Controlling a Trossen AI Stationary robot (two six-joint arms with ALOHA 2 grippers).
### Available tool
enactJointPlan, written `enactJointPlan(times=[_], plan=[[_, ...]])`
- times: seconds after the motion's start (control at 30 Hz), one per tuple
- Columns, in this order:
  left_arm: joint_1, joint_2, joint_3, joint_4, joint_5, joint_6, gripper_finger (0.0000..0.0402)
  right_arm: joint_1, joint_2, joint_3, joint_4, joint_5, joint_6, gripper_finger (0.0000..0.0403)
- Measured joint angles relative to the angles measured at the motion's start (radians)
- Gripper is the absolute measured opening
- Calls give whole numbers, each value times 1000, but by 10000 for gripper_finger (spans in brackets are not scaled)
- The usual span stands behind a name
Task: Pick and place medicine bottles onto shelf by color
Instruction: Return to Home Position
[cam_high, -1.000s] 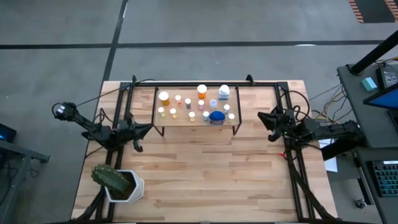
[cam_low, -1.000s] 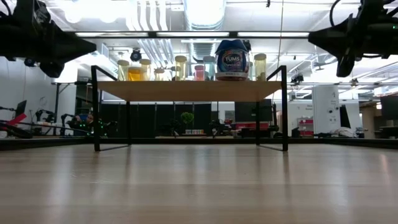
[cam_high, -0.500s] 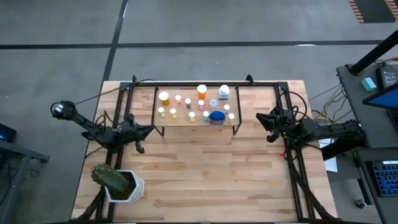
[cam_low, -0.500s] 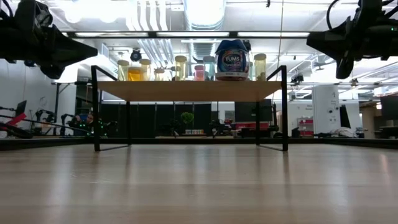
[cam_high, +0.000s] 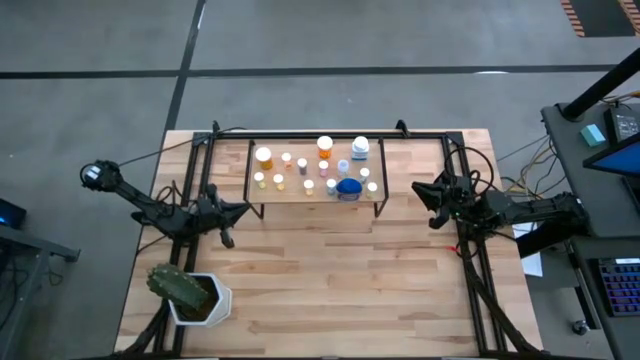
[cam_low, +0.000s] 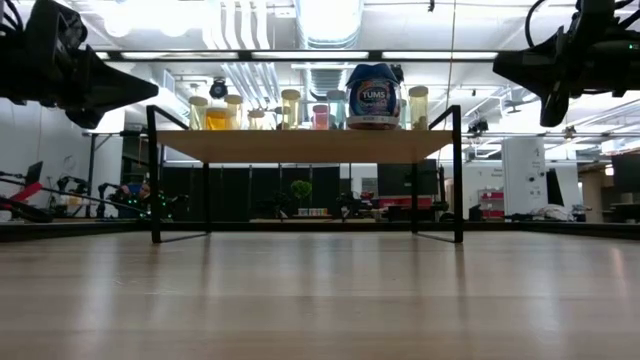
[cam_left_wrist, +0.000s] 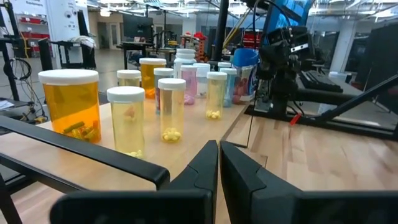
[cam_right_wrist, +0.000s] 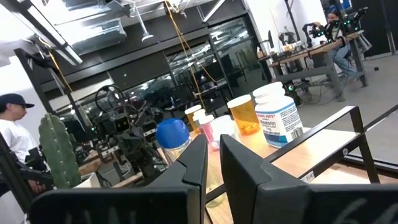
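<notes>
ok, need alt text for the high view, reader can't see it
Seen from above, a low shelf at the far edge of the table carries all the bottles, small ones, some orange, plus a wider blue one. The left gripper and right gripper hang empty beside its two ends, and a potted cactus stands at the near left corner.

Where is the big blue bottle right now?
In the high view, the big blue bottle stands on the shelf, right of its middle, between two small white-capped bottles.
</notes>
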Motion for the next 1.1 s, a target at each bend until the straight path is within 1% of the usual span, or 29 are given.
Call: enactJointPlan(times=[0.73, 1.1], plan=[[0, 53, 0, 0, 0, 0, 0, 0, 0, 0, 0, 0, 0, 34], [0, 53, 0, 0, 0, 0, 0, 0, 0, -1, 0, 0, 0, 34]])
